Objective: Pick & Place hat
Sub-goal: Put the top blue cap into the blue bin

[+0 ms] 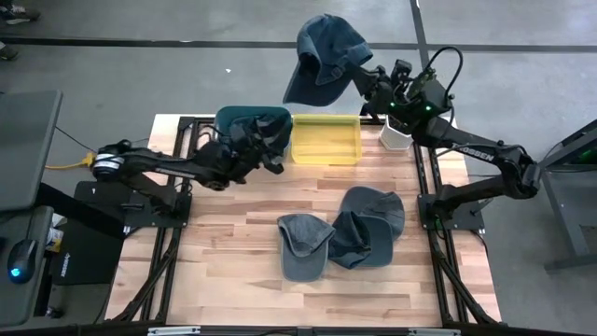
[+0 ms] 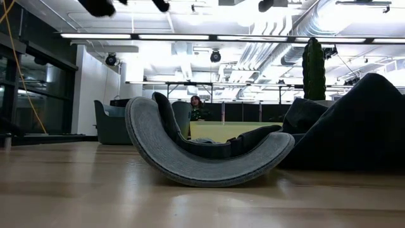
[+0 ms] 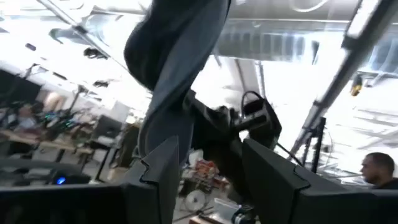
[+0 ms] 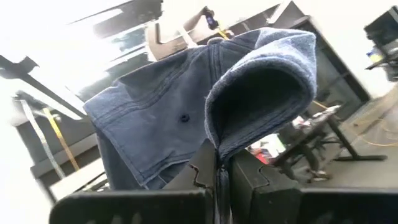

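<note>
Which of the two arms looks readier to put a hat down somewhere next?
The right. Its gripper is shut on a blue cap, held high beyond the table's far edge, close to the yellow bin. The left gripper is open, beside a dark green bin, holding nothing.

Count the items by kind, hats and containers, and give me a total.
Blue denim caps: 4 (held by the right tool:; on the table:)
Dark green bins: 1
Yellow trays: 1
White cups: 1
Total: 7
</note>
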Tool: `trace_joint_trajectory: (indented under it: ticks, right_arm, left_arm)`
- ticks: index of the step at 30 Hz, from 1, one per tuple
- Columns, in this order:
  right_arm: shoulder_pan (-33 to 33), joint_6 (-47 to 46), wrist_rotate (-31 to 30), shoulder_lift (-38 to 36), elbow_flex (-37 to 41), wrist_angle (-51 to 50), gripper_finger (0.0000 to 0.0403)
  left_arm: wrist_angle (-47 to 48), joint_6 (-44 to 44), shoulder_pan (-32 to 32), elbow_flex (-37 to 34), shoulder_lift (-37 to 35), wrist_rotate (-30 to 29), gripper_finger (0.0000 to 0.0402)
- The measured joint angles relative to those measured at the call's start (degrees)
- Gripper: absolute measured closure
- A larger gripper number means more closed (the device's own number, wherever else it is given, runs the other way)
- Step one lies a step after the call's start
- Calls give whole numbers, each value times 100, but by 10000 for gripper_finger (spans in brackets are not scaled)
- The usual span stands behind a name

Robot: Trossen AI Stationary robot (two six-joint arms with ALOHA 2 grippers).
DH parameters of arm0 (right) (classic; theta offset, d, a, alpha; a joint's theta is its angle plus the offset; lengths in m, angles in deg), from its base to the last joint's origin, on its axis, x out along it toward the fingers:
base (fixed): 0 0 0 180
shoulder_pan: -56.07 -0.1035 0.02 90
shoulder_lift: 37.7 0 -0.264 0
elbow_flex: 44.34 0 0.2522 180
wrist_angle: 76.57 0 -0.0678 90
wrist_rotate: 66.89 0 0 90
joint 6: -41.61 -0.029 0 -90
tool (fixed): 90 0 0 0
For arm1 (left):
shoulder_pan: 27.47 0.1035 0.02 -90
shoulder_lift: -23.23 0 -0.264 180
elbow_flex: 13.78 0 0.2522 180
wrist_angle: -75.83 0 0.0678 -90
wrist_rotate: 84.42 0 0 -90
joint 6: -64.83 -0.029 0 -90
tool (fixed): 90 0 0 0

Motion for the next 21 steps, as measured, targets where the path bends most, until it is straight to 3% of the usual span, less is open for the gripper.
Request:
trace_joint_trajectory:
  ticks: [9,21]
  right_arm:
    - [-39,-12,94,0,-339,-359,395]
    - [-39,-144,251,4,-351,-637,395]
  left_arm:
    - [-871,-190,114,474,845,203,247]
    - [-551,-924,113,818,949,141,247]
